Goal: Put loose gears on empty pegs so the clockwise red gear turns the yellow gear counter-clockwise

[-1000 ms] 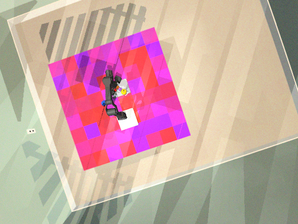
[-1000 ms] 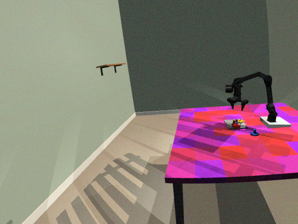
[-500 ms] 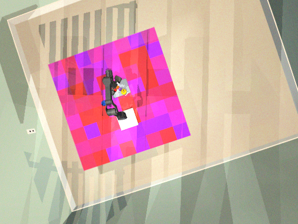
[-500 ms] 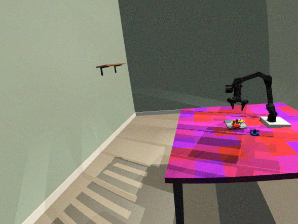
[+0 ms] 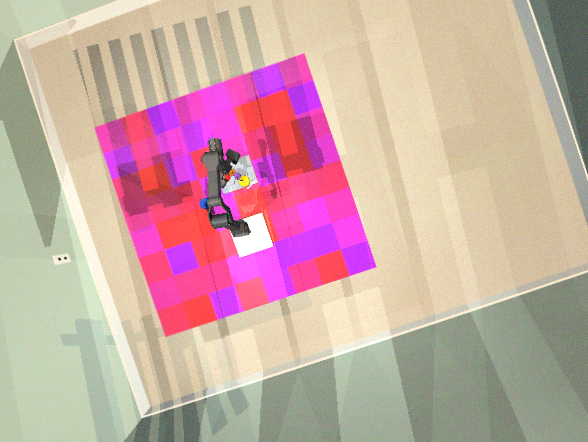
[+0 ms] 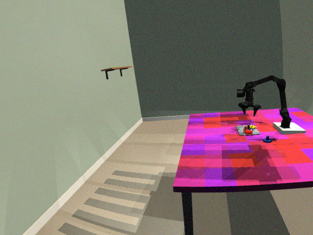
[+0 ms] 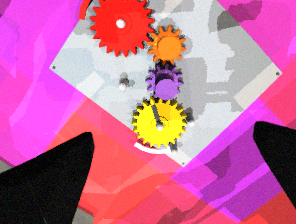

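With its fingers apart and empty, the end effector [image 6: 249, 115] [image 7: 174, 134] hangs above the grey board [image 6: 239, 131] [image 7: 107, 65] [image 5: 251, 169], where the purple gear [image 7: 165, 85] [image 5: 237, 175] sits between orange gear [image 7: 168, 46] [image 5: 232, 172] and yellow gear [image 7: 172, 120] [image 5: 246, 181].

A wooden shelf [image 6: 116, 68] is mounted on the pale green wall [image 6: 66, 66]; below it, the beige floor [image 6: 159, 133] is striped by shadow.
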`<state>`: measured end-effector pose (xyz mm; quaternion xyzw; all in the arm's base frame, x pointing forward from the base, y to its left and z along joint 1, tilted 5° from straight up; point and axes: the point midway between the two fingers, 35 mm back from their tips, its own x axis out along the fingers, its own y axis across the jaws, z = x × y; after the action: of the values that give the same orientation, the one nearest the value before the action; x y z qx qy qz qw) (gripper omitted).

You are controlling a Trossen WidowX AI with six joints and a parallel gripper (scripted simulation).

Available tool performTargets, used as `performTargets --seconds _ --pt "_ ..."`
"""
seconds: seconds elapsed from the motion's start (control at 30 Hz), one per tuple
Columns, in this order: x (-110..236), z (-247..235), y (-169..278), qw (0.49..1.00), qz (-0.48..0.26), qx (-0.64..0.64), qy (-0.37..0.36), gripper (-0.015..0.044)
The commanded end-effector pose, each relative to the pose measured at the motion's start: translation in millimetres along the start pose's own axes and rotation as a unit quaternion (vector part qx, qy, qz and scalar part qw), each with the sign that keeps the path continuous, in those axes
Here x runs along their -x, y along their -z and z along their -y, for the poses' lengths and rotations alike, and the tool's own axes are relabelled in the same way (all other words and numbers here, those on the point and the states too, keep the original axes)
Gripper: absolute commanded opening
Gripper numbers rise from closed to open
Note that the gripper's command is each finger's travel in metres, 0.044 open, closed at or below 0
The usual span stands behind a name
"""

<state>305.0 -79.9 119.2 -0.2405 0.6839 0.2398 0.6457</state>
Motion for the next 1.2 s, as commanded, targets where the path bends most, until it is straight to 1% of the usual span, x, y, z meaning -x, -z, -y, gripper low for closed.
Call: performTargets --seconds 0.0,0.17,0.27,0.43,0.57,0.7,0.93,1.0,1.17 --pt "0.2 -0.2 0.0 1.000 0.000 0.000 -0.001 0.0440" --pt "1.0 -3.4 -4.4 1.000 0.001 0.000 0.000 0.0440" --pt "5.0 -21.0 -26.6 1.000 0.009 0.000 0.001 0.0440" --pt "14.5 -65.4 -69.9 1.000 0.020 0.002 0.001 0.0440" --pt "24.8 -116.6 -104.6 1.000 0.026 0.005 0.001 0.0440" --pt "33.2 -173.5 -127.2 1.000 0.025 0.006 -0.004 0.0440" --pt "43.6 -275.4 -137.5 1.000 0.008 0.002 -0.012 0.0440" --pt "44.5 -284.6 -136.8 1.000 0.006 0.001 -0.012 0.0440" --pt "44.5 -284.6 -136.8 1.000 0.006 0.001 -0.012 0.0440"
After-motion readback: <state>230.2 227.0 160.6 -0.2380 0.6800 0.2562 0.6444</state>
